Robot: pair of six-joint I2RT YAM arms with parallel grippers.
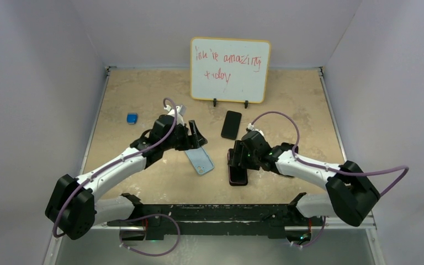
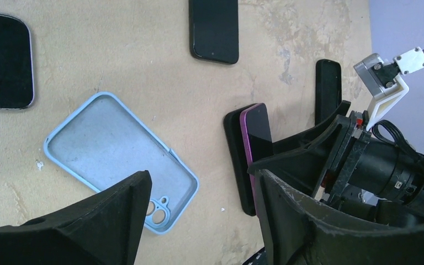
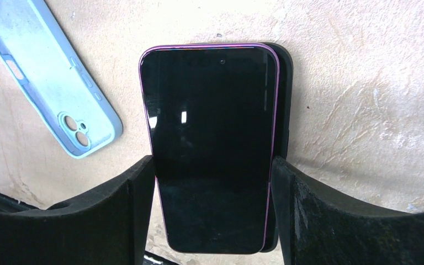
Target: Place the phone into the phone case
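Note:
The phone (image 3: 212, 110), black screen with a thin reddish-purple rim, sits between my right gripper's (image 3: 213, 165) fingers, which press on both long edges. It is tilted up over a black phone-shaped slab (image 3: 285, 88) on the table, as the left wrist view shows (image 2: 258, 130). In the top view the right gripper (image 1: 236, 160) and the phone (image 1: 237, 175) are at centre front. The light blue phone case (image 1: 200, 161) lies open side up just to their left. My left gripper (image 2: 201, 182) is open and empty, hovering over the case's (image 2: 116, 149) camera-cutout end.
An all-black phone (image 1: 231, 124) lies behind the grippers. Another dark phone (image 2: 3, 58) shows at the left edge of the left wrist view. A small blue cube (image 1: 132, 118) sits at far left. A whiteboard (image 1: 230, 69) stands at the back.

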